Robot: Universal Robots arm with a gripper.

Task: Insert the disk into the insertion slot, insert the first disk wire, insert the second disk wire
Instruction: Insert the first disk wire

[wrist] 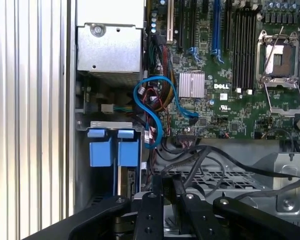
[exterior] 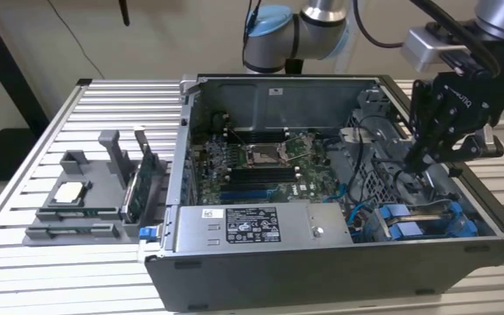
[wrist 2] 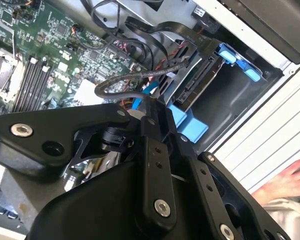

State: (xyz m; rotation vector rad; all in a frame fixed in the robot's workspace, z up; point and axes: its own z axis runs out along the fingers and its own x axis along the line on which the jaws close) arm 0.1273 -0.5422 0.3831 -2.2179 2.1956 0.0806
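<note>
The disk [wrist 2: 202, 82] lies in the insertion slot [wrist 2: 240, 97] of the drive cage, its blue carrier [exterior: 414, 222] showing at the near corner of the open computer case on the exterior view's right. The carrier's two blue tabs [wrist: 114, 151] show in the first wrist view. My gripper [exterior: 420, 164] hangs inside the case just above the cage. In the second wrist view its fingers meet at the gripper [wrist 2: 146, 102], shut on a looped black wire [wrist 2: 117, 82] a short way from the disk's connector end. The gripper [wrist: 166, 184] sits over a tangle of black cables.
A black-labelled power-supply box [exterior: 252, 226] fills the case's front. The motherboard [exterior: 252, 161] lies behind it, with a blue data cable [wrist: 152, 102] looping nearby. A grey parts tray [exterior: 77, 197] stands on the slatted table at the exterior view's left. A person's hand [wrist 2: 290, 177] rests outside the case.
</note>
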